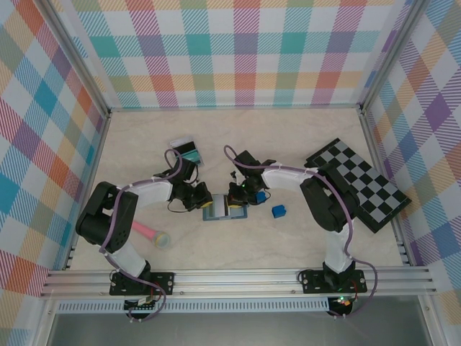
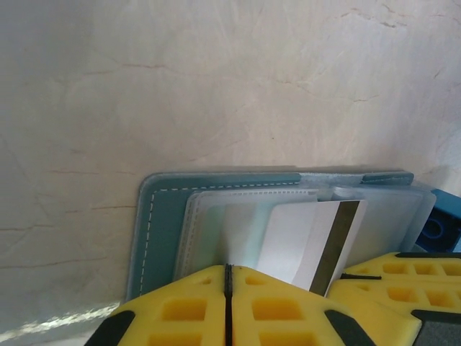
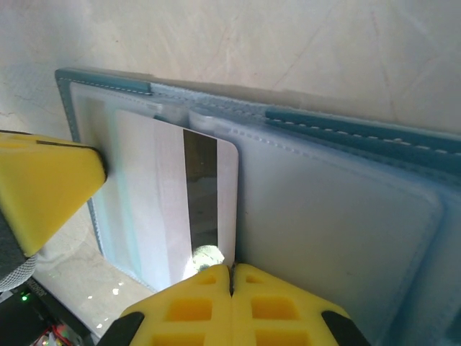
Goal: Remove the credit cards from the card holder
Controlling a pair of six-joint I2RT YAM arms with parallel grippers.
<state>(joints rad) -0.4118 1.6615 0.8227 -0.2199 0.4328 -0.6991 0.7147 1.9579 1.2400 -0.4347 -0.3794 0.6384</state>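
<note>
Both the left gripper (image 2: 228, 288) and right gripper (image 3: 232, 285) have yellow fingers (image 2: 180, 306) pressed together at the open slate-blue folding card holder (image 2: 162, 223) mid-table; white dark-striped credit card (image 3: 166, 202) askew on its sleeves.

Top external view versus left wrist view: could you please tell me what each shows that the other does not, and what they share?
Top external: the checkerboard and a teal card lying apart. Left wrist: the pale stitching along the edge of the card holder. Shared: the card holder, a white card with a dark stripe and the shut left gripper.
</note>
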